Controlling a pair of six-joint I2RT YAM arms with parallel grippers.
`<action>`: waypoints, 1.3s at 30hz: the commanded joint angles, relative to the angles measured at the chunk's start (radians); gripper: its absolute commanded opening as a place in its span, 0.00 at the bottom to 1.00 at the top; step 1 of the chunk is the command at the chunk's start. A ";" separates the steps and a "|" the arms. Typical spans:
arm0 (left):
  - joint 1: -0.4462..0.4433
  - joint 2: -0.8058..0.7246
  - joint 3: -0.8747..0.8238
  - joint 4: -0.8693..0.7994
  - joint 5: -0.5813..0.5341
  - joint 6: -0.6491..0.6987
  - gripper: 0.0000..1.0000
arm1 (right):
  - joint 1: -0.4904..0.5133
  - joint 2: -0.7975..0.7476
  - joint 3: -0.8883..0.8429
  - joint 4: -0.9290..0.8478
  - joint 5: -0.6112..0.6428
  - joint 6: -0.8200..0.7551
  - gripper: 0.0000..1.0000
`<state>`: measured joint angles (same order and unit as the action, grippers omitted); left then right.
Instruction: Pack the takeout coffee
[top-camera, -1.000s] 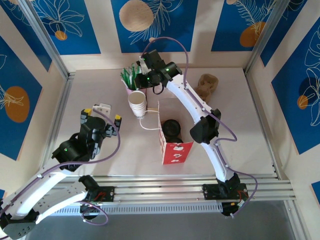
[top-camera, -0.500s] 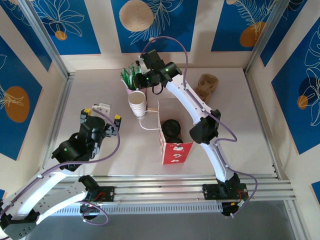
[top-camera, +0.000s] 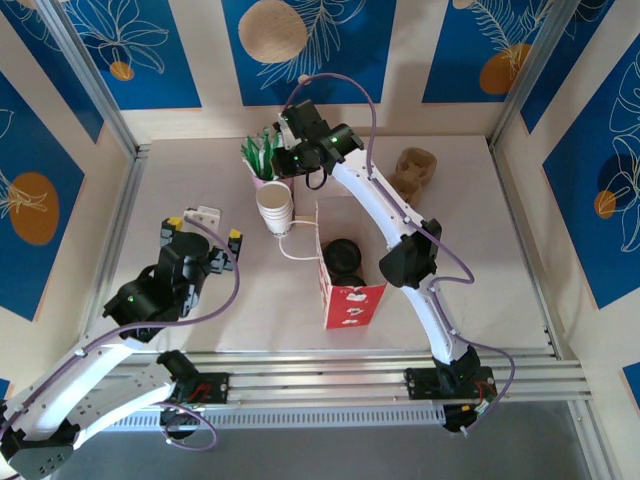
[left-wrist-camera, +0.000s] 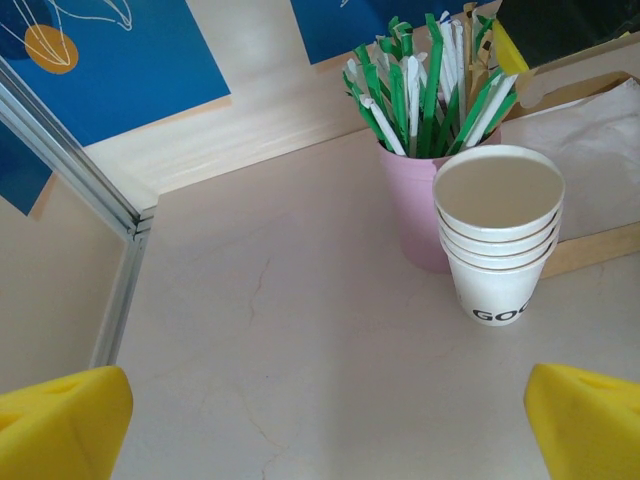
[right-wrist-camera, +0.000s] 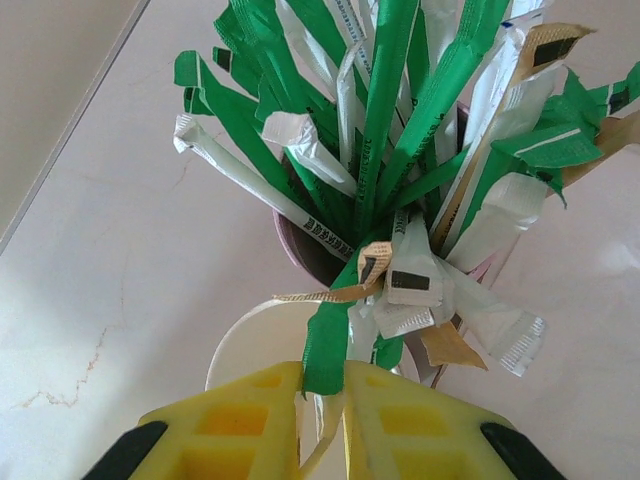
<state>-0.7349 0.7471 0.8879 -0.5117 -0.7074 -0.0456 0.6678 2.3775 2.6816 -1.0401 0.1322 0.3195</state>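
Up at the pink cup (left-wrist-camera: 410, 215), the right end effector (right-wrist-camera: 322, 400) pinches a green-wrapped straw (right-wrist-camera: 330, 330). The left end effector (left-wrist-camera: 322, 420) hangs wide open.

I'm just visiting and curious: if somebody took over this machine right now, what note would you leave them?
Left gripper: open, empty, above the table.
Right gripper: shut on a green straw in the pink cup.
The black-lidded coffee sits inside the red-and-white bag.
Done: coffee bagged.
To do: probably lift the straw out and add it to the bag.
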 joint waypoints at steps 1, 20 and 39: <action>0.013 -0.014 -0.006 0.006 0.006 -0.004 1.00 | 0.007 -0.033 0.029 -0.012 0.013 -0.010 0.18; 0.015 -0.018 -0.004 0.006 0.008 -0.005 1.00 | 0.012 -0.058 0.024 -0.012 0.033 -0.017 0.21; 0.020 -0.020 -0.003 0.002 0.012 -0.004 1.00 | 0.015 -0.128 0.021 -0.037 0.066 -0.037 0.07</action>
<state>-0.7284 0.7403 0.8879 -0.5121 -0.7071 -0.0460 0.6750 2.3066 2.6816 -1.0466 0.1825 0.2974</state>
